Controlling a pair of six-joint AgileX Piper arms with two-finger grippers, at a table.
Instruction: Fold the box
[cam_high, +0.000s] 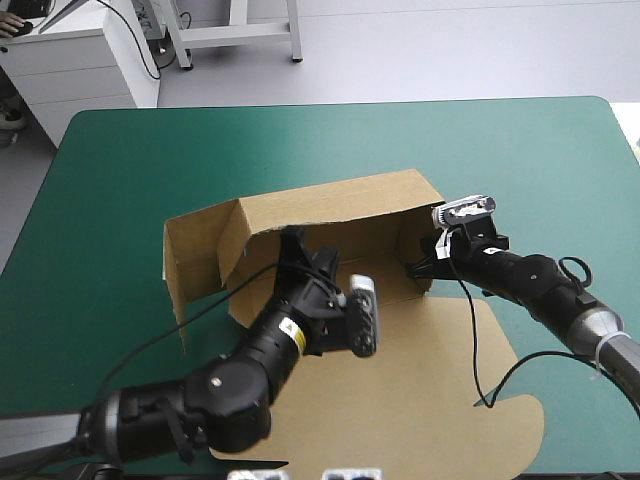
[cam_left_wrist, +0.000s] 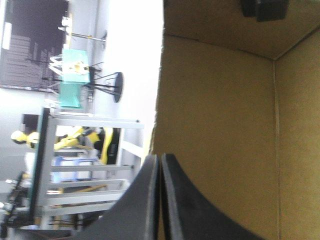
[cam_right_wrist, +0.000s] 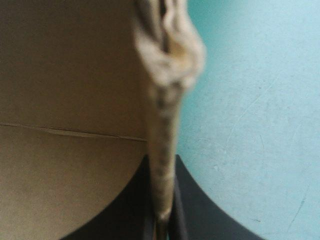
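The brown box (cam_high: 330, 205) stands mid-table with its back and side walls raised. Its lid (cam_high: 430, 400) lies flat toward the near edge. My left gripper (cam_high: 296, 243) reaches inside near the left end of the back wall. In the left wrist view its fingers (cam_left_wrist: 160, 159) meet at the edge of a brown wall (cam_left_wrist: 220, 125), shut. My right gripper (cam_high: 418, 266) is at the right side wall. In the right wrist view the wall's worn edge (cam_right_wrist: 167, 75) runs down between the gripper's (cam_right_wrist: 162, 167) fingers, which are shut on it.
A loose side flap (cam_high: 190, 260) sticks out at the box's left end. The teal-green cover (cam_high: 120, 160) shows bare beyond the box and to both sides. A white desk (cam_high: 90, 60) stands past the table's far left corner.
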